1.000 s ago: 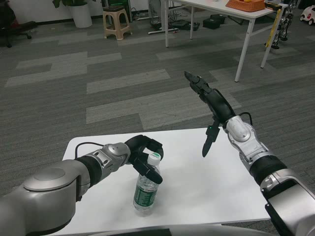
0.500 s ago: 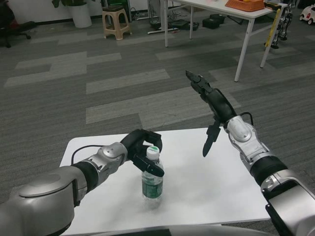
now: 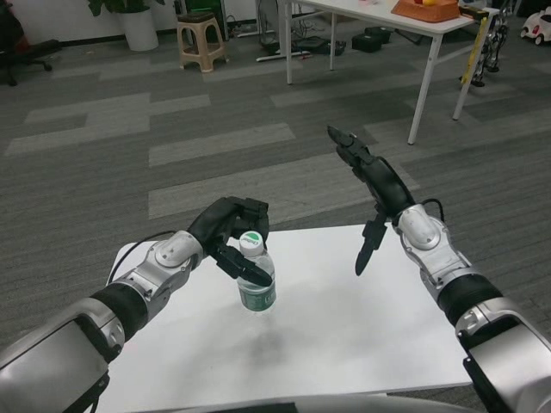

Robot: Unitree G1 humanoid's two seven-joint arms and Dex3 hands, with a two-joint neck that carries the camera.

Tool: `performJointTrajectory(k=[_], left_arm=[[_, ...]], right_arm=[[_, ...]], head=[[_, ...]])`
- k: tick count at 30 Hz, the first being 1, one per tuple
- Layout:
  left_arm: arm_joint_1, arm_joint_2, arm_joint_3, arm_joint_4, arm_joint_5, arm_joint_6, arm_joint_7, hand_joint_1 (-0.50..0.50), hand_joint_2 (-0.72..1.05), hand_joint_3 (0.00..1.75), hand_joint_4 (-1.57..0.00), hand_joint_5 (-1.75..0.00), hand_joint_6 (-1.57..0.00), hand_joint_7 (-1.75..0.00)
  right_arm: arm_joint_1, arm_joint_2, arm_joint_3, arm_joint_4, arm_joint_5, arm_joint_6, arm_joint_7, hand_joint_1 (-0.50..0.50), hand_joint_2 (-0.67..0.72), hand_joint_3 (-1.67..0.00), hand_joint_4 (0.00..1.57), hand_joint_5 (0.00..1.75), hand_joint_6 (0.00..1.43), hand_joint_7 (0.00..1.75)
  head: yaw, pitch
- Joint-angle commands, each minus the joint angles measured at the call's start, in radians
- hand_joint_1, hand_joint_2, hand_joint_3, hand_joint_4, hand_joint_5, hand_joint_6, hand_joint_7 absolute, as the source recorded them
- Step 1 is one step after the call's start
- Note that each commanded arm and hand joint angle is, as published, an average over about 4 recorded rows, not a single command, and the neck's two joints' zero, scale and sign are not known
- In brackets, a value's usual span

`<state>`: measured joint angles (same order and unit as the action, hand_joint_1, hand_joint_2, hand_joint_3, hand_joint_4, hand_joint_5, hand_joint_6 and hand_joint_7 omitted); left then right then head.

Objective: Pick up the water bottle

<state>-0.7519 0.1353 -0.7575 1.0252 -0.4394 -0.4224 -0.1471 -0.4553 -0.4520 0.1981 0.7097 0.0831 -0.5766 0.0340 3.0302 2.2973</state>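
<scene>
Left hand (image 3: 228, 234) wrapped round clear plastic water bottle (image 3: 256, 281) with green label, held upright above white bench (image 3: 344, 327); shadow beneath. Right hand (image 3: 370, 185) raised over far bench edge, fingers spread, holding nothing.

Clear plastic water bottle (image 3: 256, 284), matt white table (image 3: 362, 318), grey carpet (image 3: 172, 129)

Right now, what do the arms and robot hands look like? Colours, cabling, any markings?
Both forearms are silver, rounded shells with black bands at the joints. Each ends in a black, many-fingered robot hand: left robot hand, right robot hand. A thin black cable loops out near each wrist: left cable, right cable. No markings or labels are visible on either arm.
</scene>
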Motion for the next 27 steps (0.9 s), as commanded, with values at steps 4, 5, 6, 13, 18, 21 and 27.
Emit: performJointTrajectory(k=[4,5,6,13,18,21,27], left_arm=[[0.052,0.040,0.123,-0.188,0.069,0.098,0.001,0.08,0.41,0.35,-1.57,-1.75,-1.39,-1.71],[0.055,0.043,0.132,-0.212,0.073,0.113,0.000,0.08,0.43,0.35,-1.57,-1.75,-1.39,-1.71],[0.057,0.046,0.141,-0.237,0.077,0.128,-0.001,0.08,0.43,0.35,-1.57,-1.75,-1.39,-1.73],[0.071,0.071,0.227,-0.408,0.159,0.302,-0.032,0.08,0.43,0.41,-1.57,-1.75,-1.39,-1.68],[0.072,0.079,0.236,-0.436,0.162,0.316,-0.038,0.08,0.43,0.44,-1.57,-1.75,-1.39,-1.68],[0.072,0.083,0.238,-0.448,0.162,0.318,-0.042,0.08,0.43,0.44,-1.57,-1.75,-1.39,-1.68],[0.082,0.084,0.245,-0.464,0.162,0.321,-0.045,0.08,0.43,0.44,-1.57,-1.75,-1.39,-1.68]], right_arm=[[-0.023,0.007,-0.003,0.017,0.006,-0.005,-0.006,-0.46,0.66,0.00,0.00,0.00,0.00,0.00],[-0.025,0.007,-0.002,0.019,0.006,-0.004,-0.006,-0.46,0.66,0.00,0.00,0.00,0.00,0.00],[-0.026,0.007,-0.002,0.020,0.006,-0.004,-0.006,-0.46,0.66,0.00,0.00,0.00,0.00,0.00],[-0.035,0.006,-0.002,0.020,0.006,-0.004,-0.006,-0.46,0.66,0.00,0.00,0.00,0.00,0.00],[-0.036,0.006,-0.002,0.019,0.006,-0.005,-0.006,-0.46,0.66,0.00,0.00,0.00,0.00,0.00],[-0.036,0.006,-0.002,0.017,0.004,-0.005,-0.006,-0.46,0.66,0.00,0.00,0.00,0.00,0.00],[-0.036,0.007,-0.003,0.014,0.004,-0.005,-0.006,-0.46,0.66,0.00,0.00,0.00,0.00,0.00]], head=[[0.007,0.012],[0.008,0.014],[0.008,0.016],[0.007,0.028],[0.010,0.033],[0.011,0.035],[0.017,0.036]])
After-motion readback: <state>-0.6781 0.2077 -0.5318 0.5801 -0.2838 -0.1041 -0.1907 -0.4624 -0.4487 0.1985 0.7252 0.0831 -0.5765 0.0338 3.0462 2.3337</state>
